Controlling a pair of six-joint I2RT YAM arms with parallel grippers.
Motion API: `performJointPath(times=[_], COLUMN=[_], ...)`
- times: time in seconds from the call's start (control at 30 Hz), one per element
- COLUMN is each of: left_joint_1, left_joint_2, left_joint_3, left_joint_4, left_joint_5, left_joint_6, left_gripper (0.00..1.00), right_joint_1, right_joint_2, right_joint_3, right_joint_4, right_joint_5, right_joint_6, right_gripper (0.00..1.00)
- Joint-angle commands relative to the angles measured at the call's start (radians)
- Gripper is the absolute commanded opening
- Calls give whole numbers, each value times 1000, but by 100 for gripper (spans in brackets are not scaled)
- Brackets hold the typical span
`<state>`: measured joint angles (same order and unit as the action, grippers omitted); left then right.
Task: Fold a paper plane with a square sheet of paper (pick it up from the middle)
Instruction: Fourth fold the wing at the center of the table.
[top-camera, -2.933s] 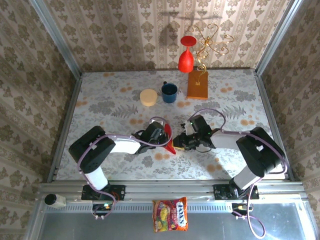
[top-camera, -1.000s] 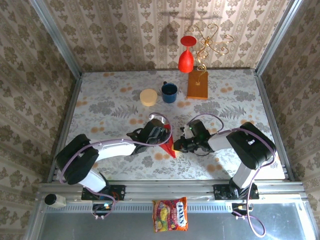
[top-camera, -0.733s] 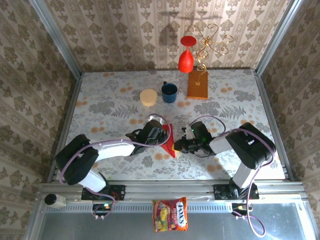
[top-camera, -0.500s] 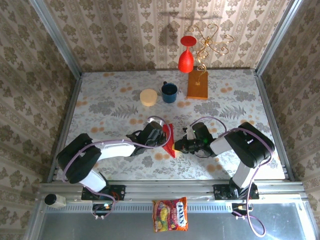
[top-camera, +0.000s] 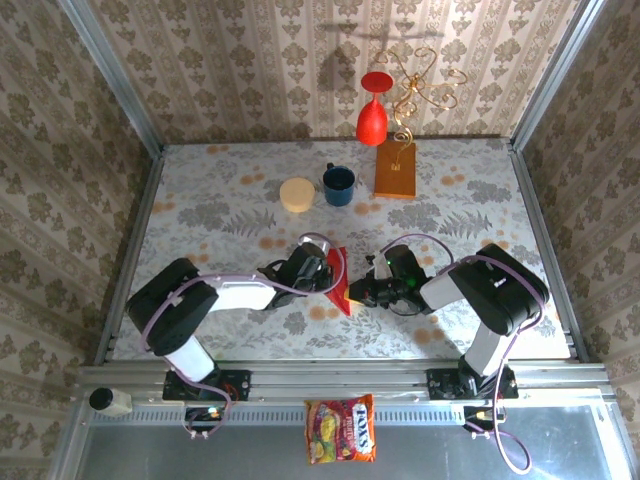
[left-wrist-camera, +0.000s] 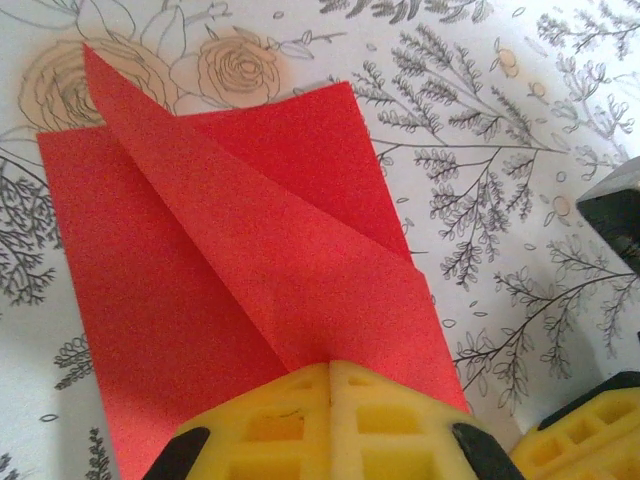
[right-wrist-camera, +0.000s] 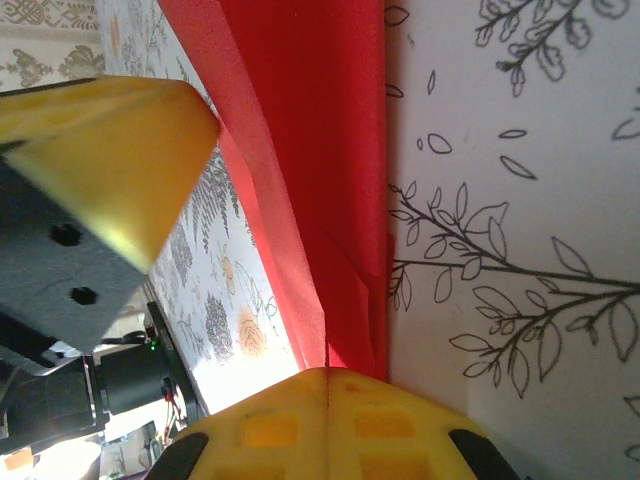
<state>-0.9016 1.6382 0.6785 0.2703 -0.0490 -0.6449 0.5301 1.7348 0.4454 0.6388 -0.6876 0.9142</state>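
We are holding the paper (left-wrist-camera: 230, 260) between our two hands, near the front middle of the bench (top-camera: 200, 215). Our left hand (left-wrist-camera: 330, 420) is pressing its yellow pads together on the paper's near edge, pinching it where a slanted crease is running in from the far left corner. One flap is lying folded over the rest of the sheet, so the paper is showing as a creased, partly triangular shape. Our right hand (right-wrist-camera: 328, 420) is also pinching the paper, its pads pressed together on a folded edge from the opposite side. The two hands are sitting just beside each other with the red sheet between them. We cannot tell whether the paper is resting flat on the bench or lifted slightly. Well apart, toward the back, a blue mug (top-camera: 338, 185), a cream disc (top-camera: 297, 194) and an orange block (top-camera: 395, 170) are standing, and a red wine glass is hanging upside down.
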Motion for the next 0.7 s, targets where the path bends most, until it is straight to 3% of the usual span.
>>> performJointPath(times=[0.0,0.67], left_joint_1=[8,15], left_joint_2=[22,73], left_joint_3=[31,77], left_joint_4=[32,60], left_joint_5=[22,46], left_joint_6=[30,45], left_gripper=[0,0], right_joint_1=[10,2], right_joint_2=[73,71], right_joint_3=[-36,-43], right_joint_4=[-111,-110], right_joint_5=[92,88], right_joint_6=[-12,-17], right_gripper=[0,0])
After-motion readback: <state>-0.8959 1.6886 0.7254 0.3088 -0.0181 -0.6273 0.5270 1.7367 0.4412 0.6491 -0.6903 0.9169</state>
